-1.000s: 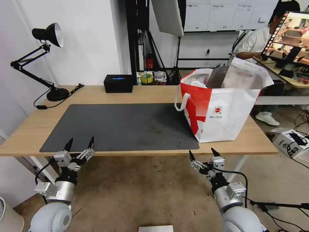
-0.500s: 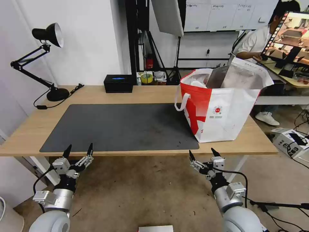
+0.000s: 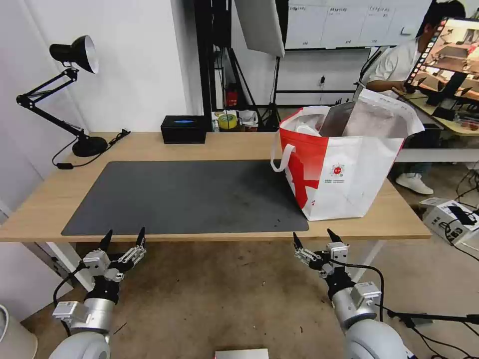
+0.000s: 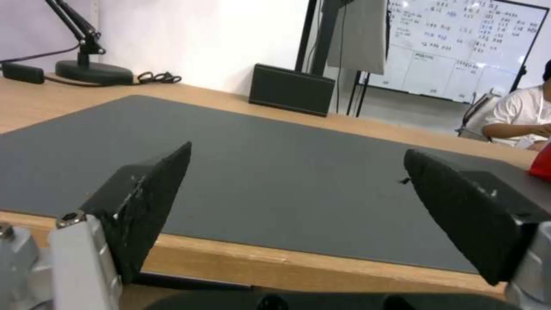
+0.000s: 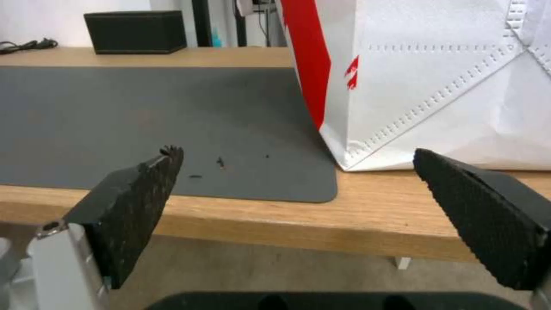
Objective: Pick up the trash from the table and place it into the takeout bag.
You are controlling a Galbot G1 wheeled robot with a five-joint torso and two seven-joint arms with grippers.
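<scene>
The takeout bag stands upright and open on the right end of the table, partly on the dark grey mat. Its white side and red stripe fill much of the right wrist view. The trash is hidden; something pale lies inside the bag's mouth, and I cannot tell what it is. My left gripper hangs open and empty in front of the table's front edge, facing the mat. My right gripper is open and empty in front of the front edge, near the bag's corner.
A black desk lamp and a black box stand along the table's far side. Small dark crumbs dot the mat by the bag. A cardboard box lies on the floor to the right. A person sits at the far desk.
My left gripper has sunk lower and drawn back from the table's front edge, still open. The right arm and the bag have not moved.
</scene>
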